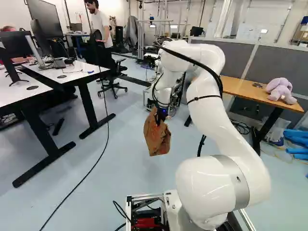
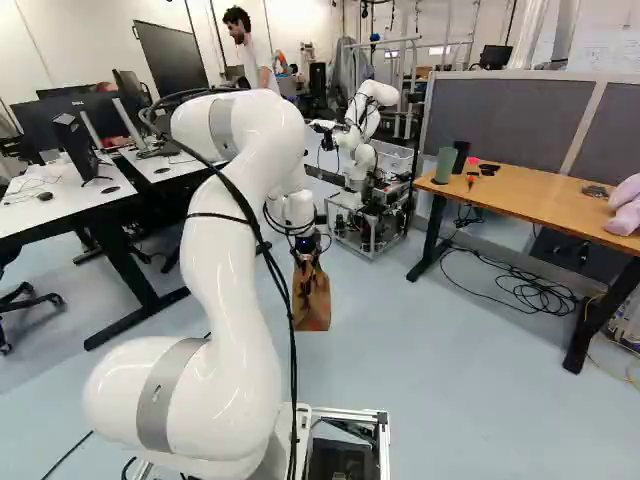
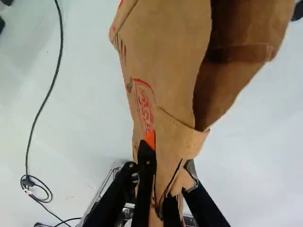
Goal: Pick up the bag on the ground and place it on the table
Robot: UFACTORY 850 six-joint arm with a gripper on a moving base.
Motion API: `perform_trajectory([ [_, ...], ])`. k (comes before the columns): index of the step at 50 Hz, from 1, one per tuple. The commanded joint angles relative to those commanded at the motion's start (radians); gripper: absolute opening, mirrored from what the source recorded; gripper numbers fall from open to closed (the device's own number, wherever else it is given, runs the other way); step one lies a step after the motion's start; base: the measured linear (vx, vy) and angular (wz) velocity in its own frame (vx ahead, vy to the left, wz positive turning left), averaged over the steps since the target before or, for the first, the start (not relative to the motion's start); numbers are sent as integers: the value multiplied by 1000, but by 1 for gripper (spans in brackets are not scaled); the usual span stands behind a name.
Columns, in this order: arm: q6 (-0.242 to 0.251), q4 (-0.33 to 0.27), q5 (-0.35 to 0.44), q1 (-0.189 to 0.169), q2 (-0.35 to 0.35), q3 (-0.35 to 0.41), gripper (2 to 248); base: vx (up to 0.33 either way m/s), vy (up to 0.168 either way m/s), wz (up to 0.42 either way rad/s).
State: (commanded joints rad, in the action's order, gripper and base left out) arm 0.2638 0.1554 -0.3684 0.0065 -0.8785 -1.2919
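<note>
My gripper (image 1: 161,115) hangs in front of the arm in the left base view, shut on the upper part of a brown paper bag (image 1: 157,139). The bag (image 2: 312,305) dangles above the floor. Seen from the wrist, the gripper (image 3: 169,158) pinches the folded paper between its fingers, and the bag (image 3: 163,56) spreads out ahead with its mouth partly open and a red print on one side. A wooden table (image 2: 525,195) stands to the right in the right base view, well apart from the bag.
White desks (image 1: 41,72) with monitors stand at the left. The wooden table bears a green cup (image 2: 446,164), a dark cup and a purple plush toy (image 1: 281,90). Another robot (image 2: 365,150) stands beyond the bag. Cables (image 2: 525,290) lie under the wooden table.
</note>
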Motion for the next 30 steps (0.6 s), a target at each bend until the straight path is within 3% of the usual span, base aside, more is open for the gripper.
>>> perform_trajectory([
  [30, 0, 47, -55, -16, 105, 56, 21, 0, 0, 0],
])
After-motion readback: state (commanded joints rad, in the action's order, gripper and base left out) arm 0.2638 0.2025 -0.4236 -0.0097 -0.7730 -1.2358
